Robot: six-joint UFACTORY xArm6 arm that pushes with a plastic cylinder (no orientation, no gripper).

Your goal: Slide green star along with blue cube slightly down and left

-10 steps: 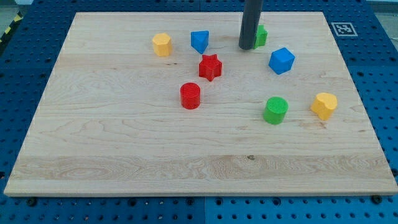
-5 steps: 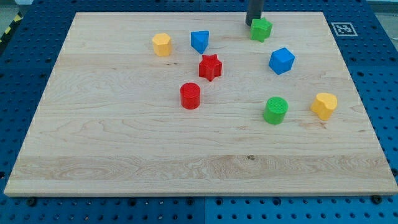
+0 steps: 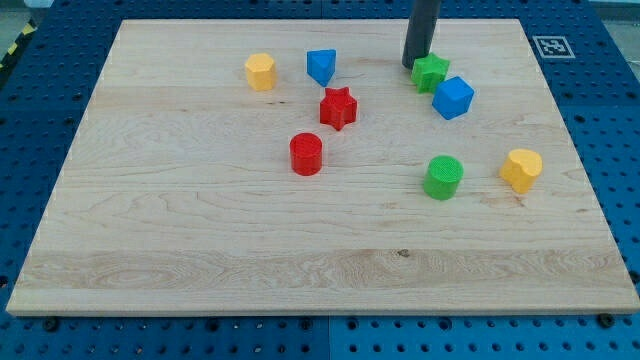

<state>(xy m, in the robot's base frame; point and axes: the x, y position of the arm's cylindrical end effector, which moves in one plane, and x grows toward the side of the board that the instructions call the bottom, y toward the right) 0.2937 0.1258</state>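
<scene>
The rod's tip (image 3: 417, 66) touches the green star (image 3: 431, 72) at its upper-left edge; the blue cube (image 3: 453, 97) sits just below-right of that star. The rod carries no hand.

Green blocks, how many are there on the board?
2. The green star is near the view's top, touching the blue cube, with my tip just at its left. The green cylinder sits lower, left of the yellow block. None seem hidden.
</scene>
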